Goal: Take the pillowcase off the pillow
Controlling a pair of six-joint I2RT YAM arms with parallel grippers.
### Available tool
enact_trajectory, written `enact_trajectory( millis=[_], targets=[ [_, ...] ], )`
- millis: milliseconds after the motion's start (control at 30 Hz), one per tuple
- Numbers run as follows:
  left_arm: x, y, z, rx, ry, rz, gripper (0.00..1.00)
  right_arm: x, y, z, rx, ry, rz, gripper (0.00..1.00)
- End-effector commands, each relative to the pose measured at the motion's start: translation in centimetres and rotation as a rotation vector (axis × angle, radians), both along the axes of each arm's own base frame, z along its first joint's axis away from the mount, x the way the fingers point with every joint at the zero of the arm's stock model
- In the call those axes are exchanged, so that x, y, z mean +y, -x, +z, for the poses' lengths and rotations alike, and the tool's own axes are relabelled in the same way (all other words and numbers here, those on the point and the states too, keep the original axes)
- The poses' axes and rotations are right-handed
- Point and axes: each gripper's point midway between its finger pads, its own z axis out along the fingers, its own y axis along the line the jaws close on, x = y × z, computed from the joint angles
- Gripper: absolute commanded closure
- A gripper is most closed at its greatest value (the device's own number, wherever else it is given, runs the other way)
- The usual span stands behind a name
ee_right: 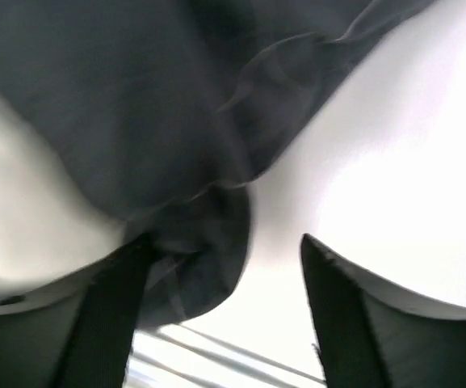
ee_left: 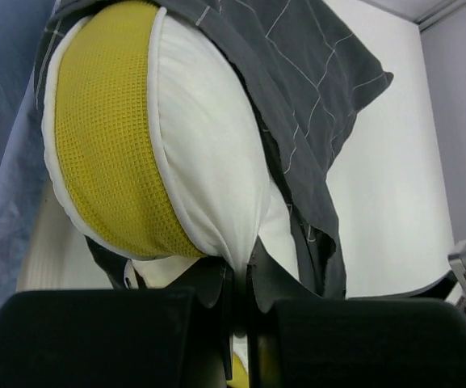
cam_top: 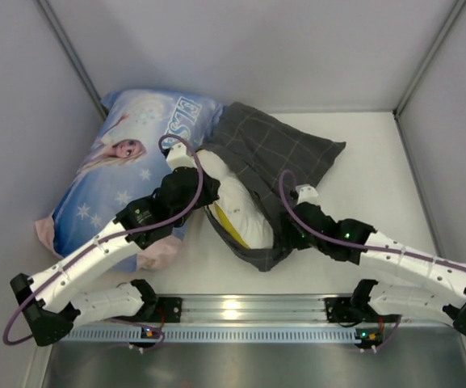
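The white pillow (cam_top: 245, 214) lies mid-table, its near end bared, with a yellow mesh band (ee_left: 107, 129) along its edge. The dark grey checked pillowcase (cam_top: 273, 149) still covers its far end and trails under its near end. My left gripper (cam_top: 208, 190) is shut on a pinch of the pillow's white fabric (ee_left: 241, 242). My right gripper (cam_top: 285, 238) stands open at the pillowcase's near hem. In the right wrist view a fold of the pillowcase (ee_right: 192, 242) hangs against the left finger (ee_right: 111, 299); the right finger (ee_right: 346, 291) is free of it.
A larger blue ELSA-print pillow (cam_top: 128, 162) lies at the back left, under my left arm. Grey walls close the table on three sides. A metal rail (cam_top: 241, 307) runs along the near edge between the arm bases.
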Motion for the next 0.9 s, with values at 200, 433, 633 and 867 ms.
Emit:
enact_trajectory(
  millis=[200,433,633,867],
  targets=[
    [-2.2,-2.0,1.8,-0.051,0.059,0.013,1.00,3.4,7.2,8.5,0.062,-0.483,0.288,0.11],
    [-4.2,-2.9,2.4,-0.065,0.104,0.004,1.00,3.2,6.7,2.6,0.224,-0.439,0.077,0.05],
    [-4.4,-2.5,3.1,-0.081,0.113,-0.001,1.00,2.9,4.4,3.7,0.124,-0.482,-0.025,0.10],
    [-4.6,-2.3,3.2,-0.078,0.116,-0.021,1.00,7.0,5.9,8.3,-0.014,-0.490,0.425,0.19]
  ],
)
